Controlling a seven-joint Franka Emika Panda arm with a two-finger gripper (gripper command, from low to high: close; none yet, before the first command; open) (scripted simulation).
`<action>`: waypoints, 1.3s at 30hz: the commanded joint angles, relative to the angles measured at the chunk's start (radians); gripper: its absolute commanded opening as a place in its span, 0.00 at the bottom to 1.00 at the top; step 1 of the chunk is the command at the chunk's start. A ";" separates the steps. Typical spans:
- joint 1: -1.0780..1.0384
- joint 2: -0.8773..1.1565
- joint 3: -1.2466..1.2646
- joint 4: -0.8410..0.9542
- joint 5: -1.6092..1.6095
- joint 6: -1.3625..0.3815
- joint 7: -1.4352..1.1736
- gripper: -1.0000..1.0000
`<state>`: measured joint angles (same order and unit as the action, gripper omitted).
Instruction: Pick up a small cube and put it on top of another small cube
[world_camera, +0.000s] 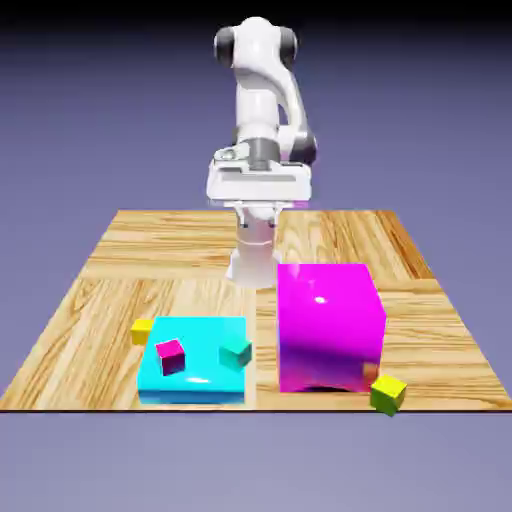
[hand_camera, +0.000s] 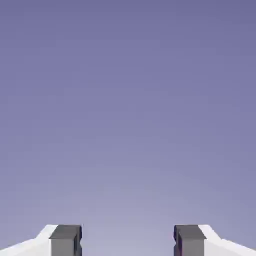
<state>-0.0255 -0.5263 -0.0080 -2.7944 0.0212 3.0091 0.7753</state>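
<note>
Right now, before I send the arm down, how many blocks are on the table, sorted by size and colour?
Big blocks: 2, a flat cyan block and a tall magenta block
Small yellow cube: 1
Small magenta cube: 1
Small teal cube: 1
Small yellow-green cube: 1
Total: 6

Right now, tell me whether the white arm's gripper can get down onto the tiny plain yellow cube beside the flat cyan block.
Probably yes. The tiny plain yellow cube sits on the wooden table, with nothing above it; only the flat cyan block adjoins one side. The gripper is open, empty and far back.
</note>
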 joint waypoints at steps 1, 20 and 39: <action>-0.031 0.036 -0.007 0.013 0.018 -0.023 0.028 0.50; -0.618 0.720 -0.133 0.257 0.350 -0.459 0.565 0.50; -0.483 0.715 -0.169 0.306 0.368 -0.455 0.382 0.00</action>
<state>-0.5089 0.1883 -0.1767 -2.4889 0.3905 2.5545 1.1563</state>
